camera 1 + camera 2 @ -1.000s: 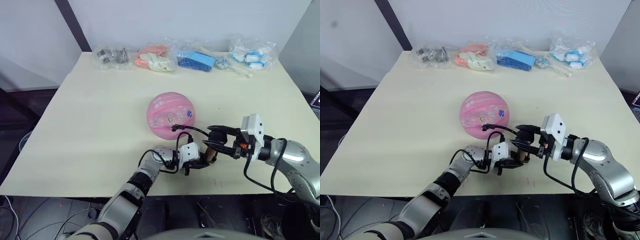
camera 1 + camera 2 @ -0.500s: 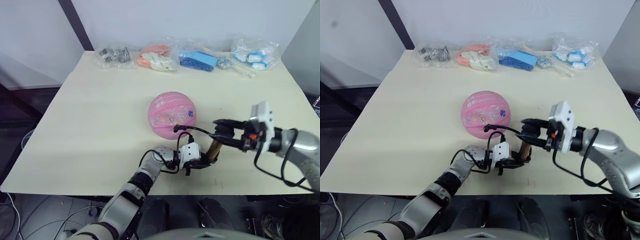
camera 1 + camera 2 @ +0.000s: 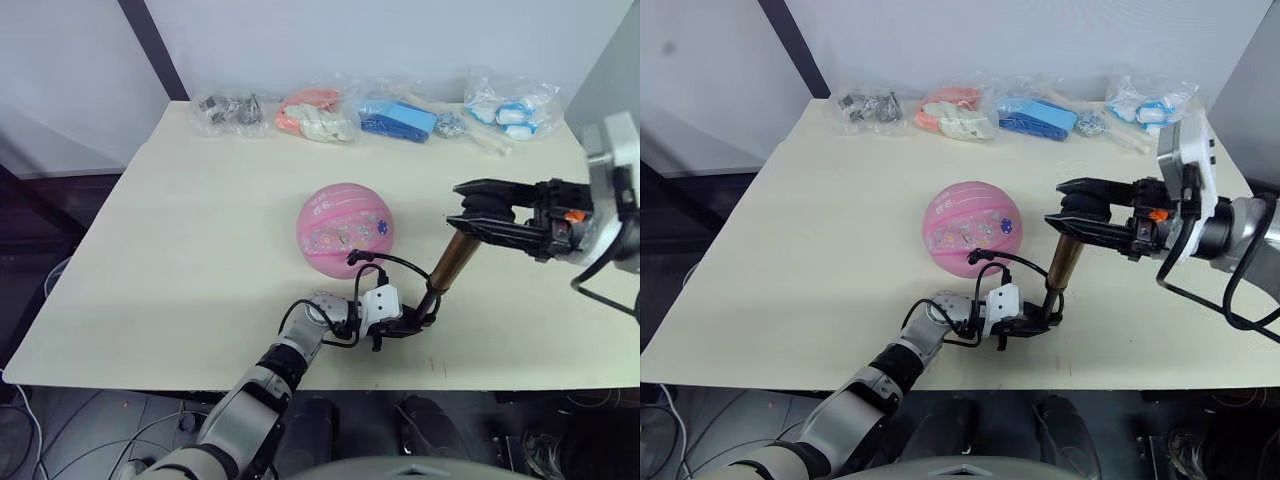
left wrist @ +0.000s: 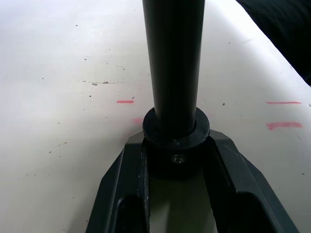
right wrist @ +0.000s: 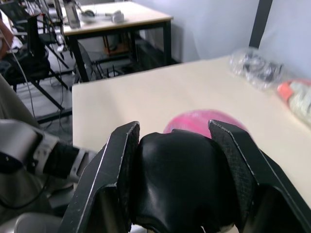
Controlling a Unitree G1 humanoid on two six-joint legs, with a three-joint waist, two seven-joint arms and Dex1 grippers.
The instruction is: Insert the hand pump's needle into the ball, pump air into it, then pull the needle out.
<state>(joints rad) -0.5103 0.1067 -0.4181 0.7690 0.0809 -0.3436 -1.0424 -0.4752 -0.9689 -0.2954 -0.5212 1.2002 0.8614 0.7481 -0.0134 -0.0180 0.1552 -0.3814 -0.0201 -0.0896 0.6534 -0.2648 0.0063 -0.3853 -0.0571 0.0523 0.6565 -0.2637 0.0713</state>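
Note:
The pink ball (image 3: 343, 229) rests at the table's middle. The hand pump (image 3: 452, 260) stands tilted near the front edge, stretched long, its gold barrel high above a black tube (image 4: 174, 58). My left gripper (image 3: 415, 325) is shut on the pump's black base cap (image 4: 176, 145) down on the table. My right gripper (image 3: 480, 215), raised to the right of the ball, is shut on the black handle (image 5: 182, 179). The thin black hose (image 3: 385, 262) loops from the base to a small black fitting (image 3: 352, 259) at the ball's near side; the needle itself is hidden there.
Several clear bags line the table's far edge: dark parts (image 3: 227, 110), orange and white items (image 3: 312, 117), blue items (image 3: 398, 118), white and blue items (image 3: 507, 108). The front table edge (image 3: 330, 375) runs just below my left gripper.
My right gripper has risen up and to the right with the handle, drawing the pump out long. The left gripper has stayed on the base; the ball has not moved.

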